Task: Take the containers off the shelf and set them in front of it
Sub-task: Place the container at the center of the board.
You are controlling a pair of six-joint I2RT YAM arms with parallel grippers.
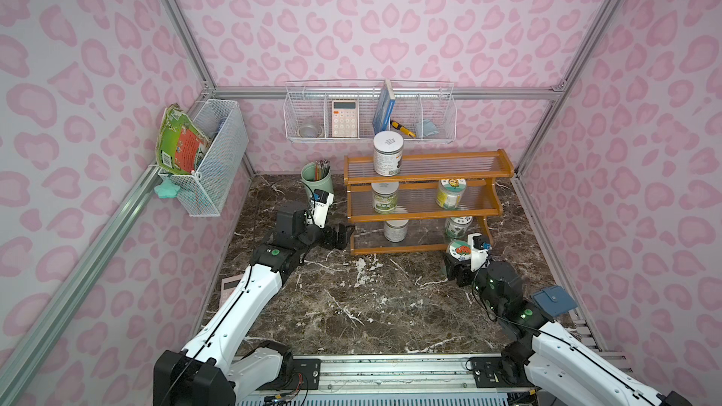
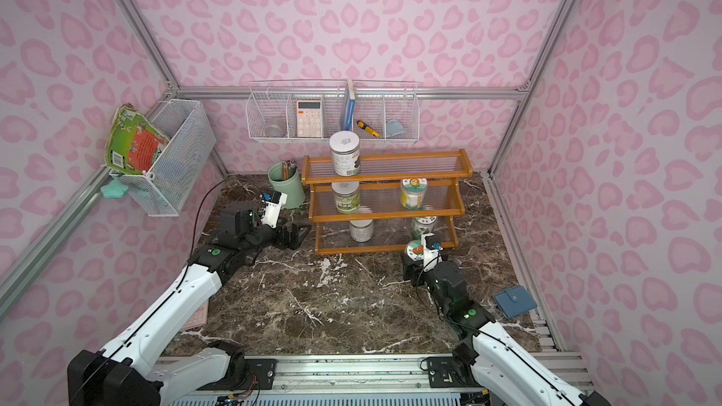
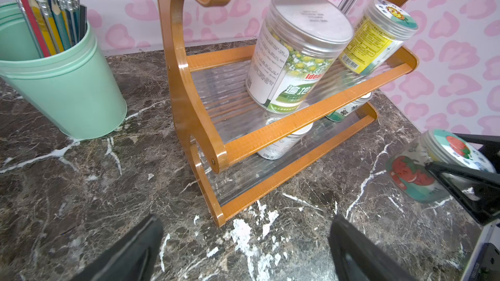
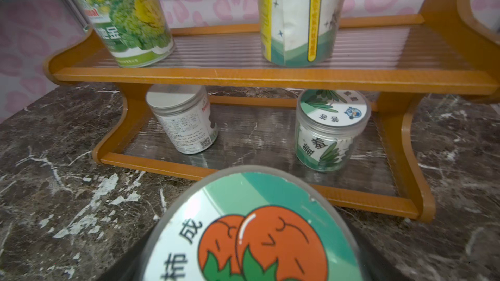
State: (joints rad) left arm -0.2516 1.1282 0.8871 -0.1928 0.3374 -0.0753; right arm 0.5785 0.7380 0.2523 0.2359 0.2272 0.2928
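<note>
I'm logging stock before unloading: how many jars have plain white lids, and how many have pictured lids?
Plain white lids: 3 (top-tier jar, middle-tier white-lid jar, bottom-tier white-lid jar)
Pictured lids: 3 (middle-tier pictured-lid jar, bottom-tier pictured-lid jar, orange-fruit-lid jar in right end effector)
Total: 6

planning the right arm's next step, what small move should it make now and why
Probably lower the persimmon-lid jar onto the marble tabletop and open the jaws: the right gripper holds it just in front of the shelf, already clear of the tiers.
</note>
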